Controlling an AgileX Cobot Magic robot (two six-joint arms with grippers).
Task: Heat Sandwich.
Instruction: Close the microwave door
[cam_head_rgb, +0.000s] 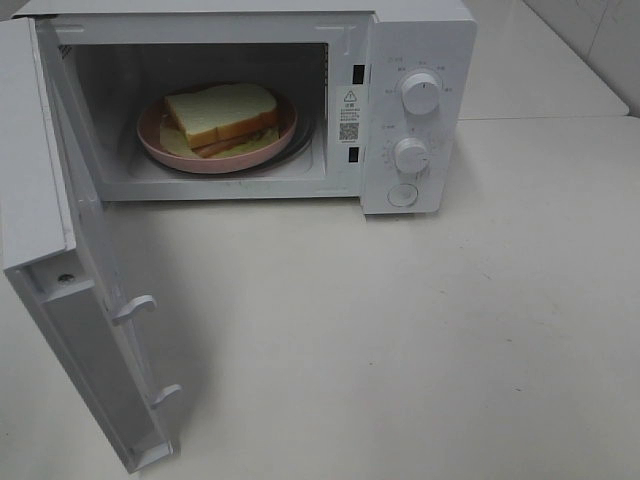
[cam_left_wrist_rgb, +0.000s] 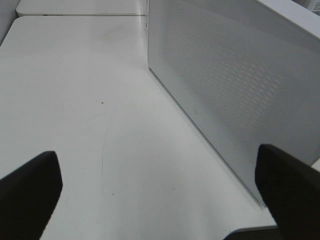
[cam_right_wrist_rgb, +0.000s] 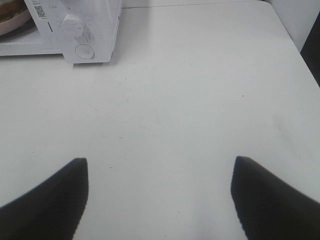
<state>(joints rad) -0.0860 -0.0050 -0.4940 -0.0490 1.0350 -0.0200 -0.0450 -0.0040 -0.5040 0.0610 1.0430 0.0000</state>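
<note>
While left jaws and right jaws stand apart, the sandwich (cam_head_rgb: 222, 118) shows white slices, tan crusts.

microwave (cam_head_rgb: 420, 110) frame: warning triangle (cam_head_rgb: 350, 96), QR code (cam_head_rgb: 348, 130) | dial markings (cam_head_rgb: 398, 64): too small to read

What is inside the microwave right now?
The sandwich lies on a pink plate in the microwave cavity, door swung open. The bread covers the plate's middle; the cavity's ceiling cannot be seen.
</note>
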